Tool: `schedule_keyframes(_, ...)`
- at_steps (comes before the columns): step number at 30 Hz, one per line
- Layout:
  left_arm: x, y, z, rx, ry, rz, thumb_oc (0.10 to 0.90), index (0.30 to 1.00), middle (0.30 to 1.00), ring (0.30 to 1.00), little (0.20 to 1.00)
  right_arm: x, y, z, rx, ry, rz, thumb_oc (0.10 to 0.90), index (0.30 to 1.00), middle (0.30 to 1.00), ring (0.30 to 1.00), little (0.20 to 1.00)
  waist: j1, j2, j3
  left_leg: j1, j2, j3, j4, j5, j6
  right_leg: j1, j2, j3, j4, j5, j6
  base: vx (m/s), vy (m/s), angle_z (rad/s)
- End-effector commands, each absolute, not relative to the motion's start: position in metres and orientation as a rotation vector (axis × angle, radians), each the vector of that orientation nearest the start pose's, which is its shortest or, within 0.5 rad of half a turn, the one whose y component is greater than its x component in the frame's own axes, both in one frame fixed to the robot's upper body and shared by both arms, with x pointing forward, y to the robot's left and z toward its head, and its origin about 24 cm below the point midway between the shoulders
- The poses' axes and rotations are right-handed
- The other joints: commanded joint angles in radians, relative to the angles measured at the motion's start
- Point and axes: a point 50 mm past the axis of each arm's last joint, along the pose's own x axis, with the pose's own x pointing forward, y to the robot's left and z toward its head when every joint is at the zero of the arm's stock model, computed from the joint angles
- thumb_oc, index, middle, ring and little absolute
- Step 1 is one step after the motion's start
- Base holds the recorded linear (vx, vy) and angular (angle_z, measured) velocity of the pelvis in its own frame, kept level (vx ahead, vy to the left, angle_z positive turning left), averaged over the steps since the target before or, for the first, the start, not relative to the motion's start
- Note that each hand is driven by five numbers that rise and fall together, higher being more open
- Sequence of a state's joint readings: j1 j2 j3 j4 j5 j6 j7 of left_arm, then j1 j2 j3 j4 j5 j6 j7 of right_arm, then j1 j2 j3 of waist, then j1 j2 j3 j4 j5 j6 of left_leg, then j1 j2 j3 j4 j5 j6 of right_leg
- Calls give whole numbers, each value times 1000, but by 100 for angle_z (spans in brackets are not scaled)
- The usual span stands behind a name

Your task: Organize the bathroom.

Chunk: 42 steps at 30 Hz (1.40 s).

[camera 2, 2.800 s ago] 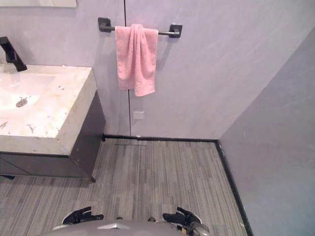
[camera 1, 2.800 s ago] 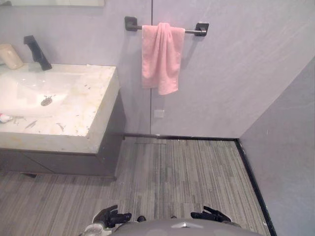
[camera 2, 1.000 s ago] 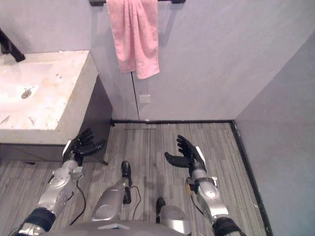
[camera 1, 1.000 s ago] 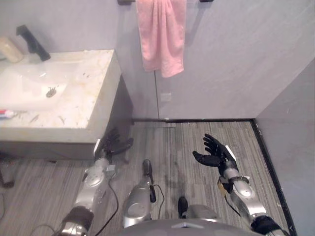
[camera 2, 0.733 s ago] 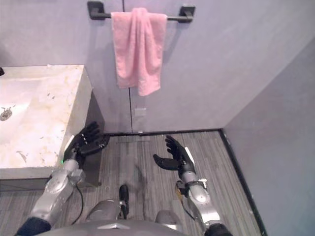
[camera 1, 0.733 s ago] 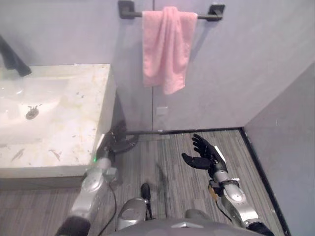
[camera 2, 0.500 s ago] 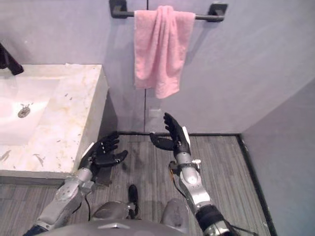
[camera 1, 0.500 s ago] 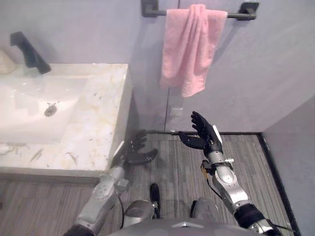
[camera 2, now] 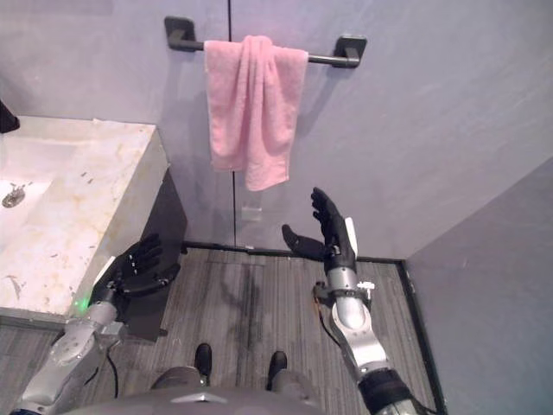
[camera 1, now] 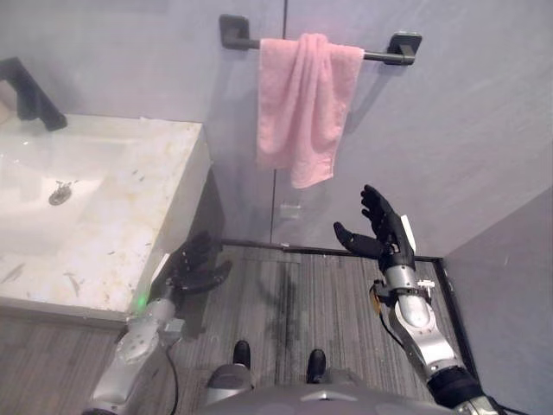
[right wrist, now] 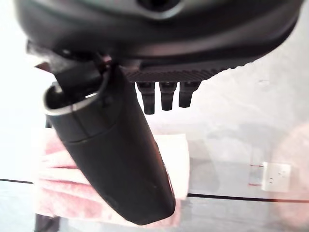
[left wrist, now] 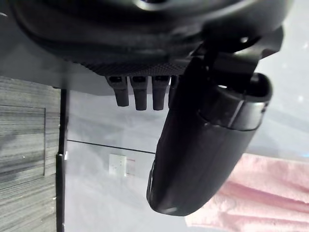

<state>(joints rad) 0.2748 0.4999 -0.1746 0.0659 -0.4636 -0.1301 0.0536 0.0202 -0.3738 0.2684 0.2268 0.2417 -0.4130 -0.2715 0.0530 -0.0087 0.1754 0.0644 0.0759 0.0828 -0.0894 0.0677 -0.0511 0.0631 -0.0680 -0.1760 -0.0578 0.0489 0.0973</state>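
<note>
Hanging over a dark bar [camera 1: 380, 56] on the grey wall, the pink towel [camera 1: 304, 108] sits above and a little to the left of the right hand [camera 1: 381, 229], well apart from it. That hand is raised in front of the wall with its fingers straight and spread, thumb out, holding nothing. The left hand [camera 1: 192, 271] is lower, just beside the dark side of the sink cabinet [camera 2: 164, 225], fingers relaxed and open, also empty.

From the head views, the pale stone desk [camera 1: 130, 216] with its sink basin [camera 1: 43, 186] lies beyond and to the left of the left hand; the left eye view also catches a black tap [camera 1: 30, 91] at the back of the basin, which the right eye view mostly cuts off.

Each wrist view adds the small white wall socket [left wrist: 118, 165] low on the wall, past the fingers [left wrist: 137, 94], with the towel's edge [right wrist: 178, 159] showing beyond the thumb [right wrist: 108, 159]. The striped grey floor [camera 2: 259, 311] runs beneath both hands.
</note>
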Motion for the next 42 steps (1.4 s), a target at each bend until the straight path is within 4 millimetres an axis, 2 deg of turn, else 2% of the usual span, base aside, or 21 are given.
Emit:
schedule_keyframes(1,232,202,57,3,-121,-109,800,900,900,900,900,256,-176,92,-89,-472,15,800,900,900,900,900,-35,16,-47,14,-75,-1,2,-68,56,-4,-10,1,5,-12,25,118,-228,-9)
schedule_keyframes(6,243,190,65,-23,-151,-134,800,900,900,900,900,267,-179,107,-99,-505,6,800,900,900,900,900,-22,8,-47,22,-57,-28,7,-64,36,24,18,4,0,-41,-4,89,-203,-9)
schedule_keyframes(9,250,189,72,-15,-183,-130,800,900,900,900,900,275,-180,117,-105,-522,21,800,900,900,900,900,-17,-4,-38,-3,-65,-51,96,-88,24,28,23,8,13,-51,-26,69,-208,5)
schedule_keyframes(11,254,189,77,-16,-205,-121,800,900,900,900,900,279,-179,121,-104,-527,38,800,900,900,900,900,-16,-15,-29,-40,-82,-47,185,-121,27,24,18,14,28,-56,-36,29,-132,3)
schedule_keyframes(12,258,189,83,-4,-238,-114,800,900,900,900,900,280,-180,125,-118,-538,38,800,900,900,900,900,-22,-30,-15,-95,-84,-10,338,-131,25,23,10,12,45,-59,-49,15,-121,8)
schedule_keyframes(15,262,186,91,7,-282,-117,800,900,900,900,900,281,-181,127,-121,-548,24,800,900,900,900,900,-22,-36,3,-164,-85,10,430,-128,23,28,12,4,62,-61,-54,58,-127,35)
schedule_keyframes(16,263,187,93,7,-293,-114,800,900,900,900,900,281,-181,127,-121,-552,19,800,900,900,900,900,-20,-33,6,-169,-86,22,408,-130,24,33,15,2,66,-65,-52,193,-18,34)
schedule_keyframes(18,261,189,94,-2,-318,-97,800,900,900,900,900,281,-179,128,-109,-559,15,800,900,900,900,900,-20,-13,4,-147,-73,81,230,-88,16,58,35,-11,57,-81,-44,285,23,30)
schedule_keyframes(19,259,189,95,-6,-325,-94,800,900,900,900,900,279,-179,128,-109,-560,14,800,900,900,900,900,-23,-1,-3,-135,-63,110,139,-42,8,72,48,-20,46,-89,-42,262,36,26)
schedule_keyframes(21,258,187,95,-24,-327,-103,800,900,900,900,900,276,-179,129,-111,-564,11,800,900,900,900,900,-25,10,-7,-132,-54,136,69,9,-4,89,62,-28,39,-98,-41,238,22,9)
schedule_keyframes(22,257,184,94,-41,-324,-123,800,900,900,900,900,274,-181,130,-123,-577,-1,800,900,900,900,900,-24,18,-12,-148,-50,155,23,61,-18,118,78,-27,31,-112,-44,316,30,0)
schedule_keyframes(25,260,175,96,-26,-339,-135,800,900,900,900,900,283,-177,139,-139,-613,-10,800,900,900,900,900,-3,20,-21,-175,-63,115,17,64,-14,140,93,7,37,-135,-54,257,55,3)
schedule_keyframes(28,264,171,96,-56,-329,-155,800,900,900,900,900,291,-179,142,-91,-600,-59,800,900,900,900,900,11,19,-44,-154,-87,77,12,42,16,152,70,9,74,-157,-39,224,78,-29)
schedule_keyframes(30,265,167,97,-51,-321,-174,800,900,900,900,900,293,-180,144,-81,-606,-127,800,900,900,900,900,10,19,-58,-113,-94,61,2,23,51,98,35,-13,195,-136,-1,167,74,-20)
schedule_keyframes(32,265,165,99,-53,-324,-190,800,900,900,900,900,293,-181,146,-66,-612,-156,800,900,900,900,900,1,27,-56,-92,-93,47,2,14,64,39,19,-10,308,-103,21,129,86,-14)
schedule_keyframes(33,265,162,101,-45,-330,-211,800,900,900,900,900,291,-182,148,-57,-632,-180,800,900,900,900,900,-10,41,-52,-72,-90,28,2,4,74,-15,15,8,431,-88,29,131,78,-11)
schedule_keyframes(35,265,160,102,-30,-334,-218,800,900,900,900,900,291,-182,150,-55,-639,-189,800,900,900,900,900,-13,43,-53,-64,-96,14,2,-1,79,-50,12,24,489,-82,30,145,23,-6)
schedule_keyframes(37,269,157,102,-29,-328,-218,800,900,900,900,900,293,-178,153,-45,-645,-183,800,900,900,900,900,-18,43,-52,-41,-101,-9,2,-14,76,-77,-4,14,456,-80,24,163,-45,1)
schedule_keyframes(40,273,159,105,-30,-344,-205,800,900,900,900,900,296,-174,160,-63,-666,-153,800,900,900,900,900,-19,38,-49,-20,-97,-18,2,-26,60,-62,-25,-12,251,-84,15,124,-82,10)
schedule_keyframes(41,273,159,105,-30,-344,-205,800,900,900,900,900,296,-174,160,-63,-666,-153,800,900,900,900,900,-19,38,-49,-20,-97,-18,2,-26,60,-62,-25,-12,251,-84,15,128,-104,-11)
schedule_keyframes(42,273,162,107,-36,-352,-192,800,900,900,900,900,298,-174,164,-69,-673,-138,800,900,900,900,900,-22,28,-47,-12,-102,-17,2,-39,56,-66,-37,-8,142,-40,27,186,-155,-10)
